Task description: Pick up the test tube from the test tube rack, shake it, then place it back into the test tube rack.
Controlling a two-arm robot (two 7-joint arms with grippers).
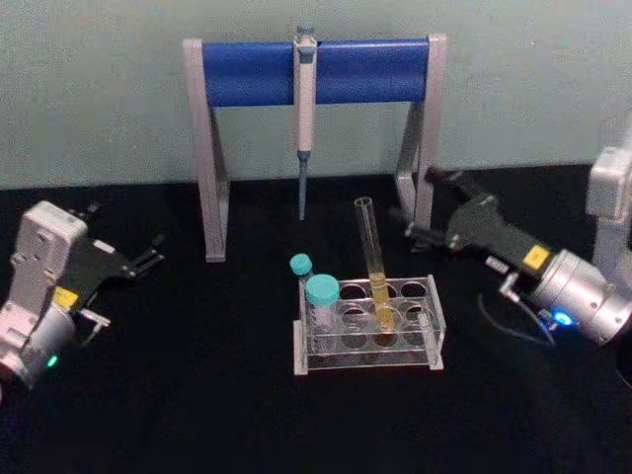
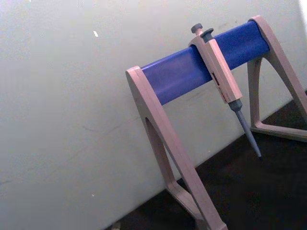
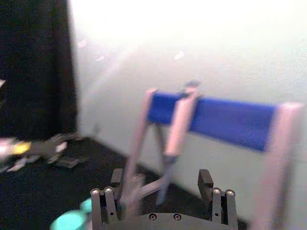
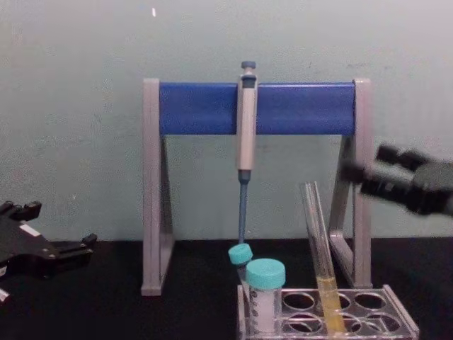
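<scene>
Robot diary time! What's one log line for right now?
test tube: standing in test tube rack | right end effector: open, raised near pipette stand, not holding | left end effector: parked far left | phase: pre-pick

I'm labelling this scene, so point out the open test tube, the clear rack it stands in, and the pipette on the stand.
test tube (image 1: 371,259): head view, on its clear glass wall above the yellow liquid.
test tube rack (image 1: 430,348): head view, on its right end wall.
pipette (image 4: 246,127): chest view, on its pale body where it crosses the blue bar.
</scene>
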